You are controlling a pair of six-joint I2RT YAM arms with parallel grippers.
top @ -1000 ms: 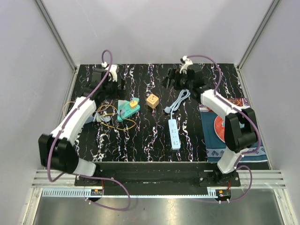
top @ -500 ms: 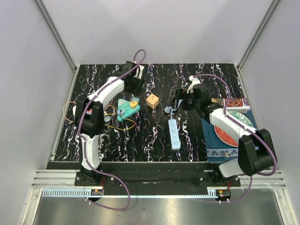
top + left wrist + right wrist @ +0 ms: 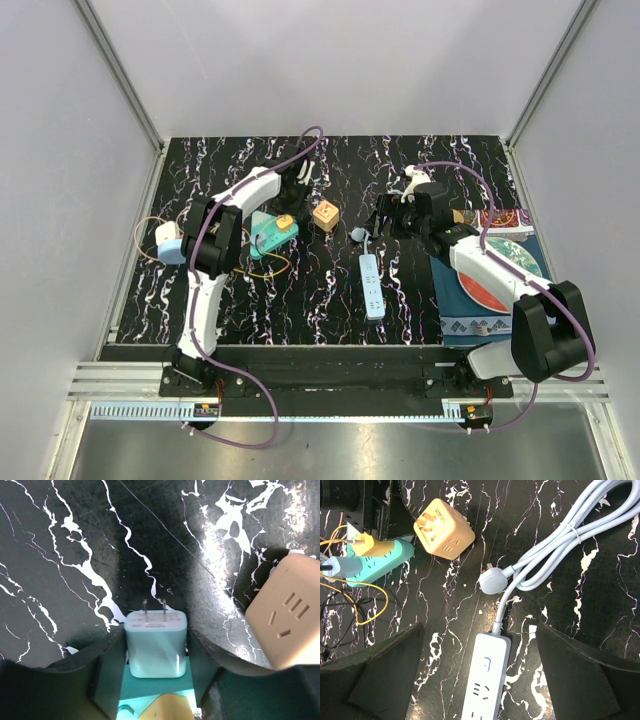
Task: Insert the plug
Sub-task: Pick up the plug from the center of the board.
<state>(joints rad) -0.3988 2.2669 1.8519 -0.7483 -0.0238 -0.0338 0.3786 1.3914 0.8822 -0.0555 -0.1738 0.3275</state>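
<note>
L fingers (image 3: 75, 690) flank a mint-green boxy two-prong plug (image 3: 155, 642) closely on both sides. Can't tell from L wrist view whether they actually press on it. Plug's 2 metal prongs point away from cam, out over black marble-look tabletop (image 3: 50, 555) w/ white veins. Behind the plug, at bottom edge of that view, sits a teal surface w/ a yellow bit; can't tell what it belongs to. Just right of the plug is an orange-tan plastic cube socket (image 3: 282, 615) w/ slots on its facing side, apart from plug & fingers.

R fingers (image 3: 380, 680) stand wide apart, holding nothing, above the tabletop. Between them in R wrist view is the cord end of a long white plastic power strip (image 3: 482, 685), lying flat. Its pale grey cable (image 3: 570, 535) runs up to a tied bundle, then back to a round pale-grey plug (image 3: 492, 580). That plug lies loose on the tabletop just beyond the strip's end, not in any socket. Left of it comes the cube, then a teal power strip (image 3: 385, 560) w/ a yellow plug (image 3: 367, 545) seated in it & a thin yellow wire (image 3: 365, 612) looping nearby.

Top view: L arm's wrist is just past the teal strip, near the cube. R arm stretches over a blue-patterned flat box (image 3: 470, 325) w/ a red disc at the tabletop's R side.
</note>
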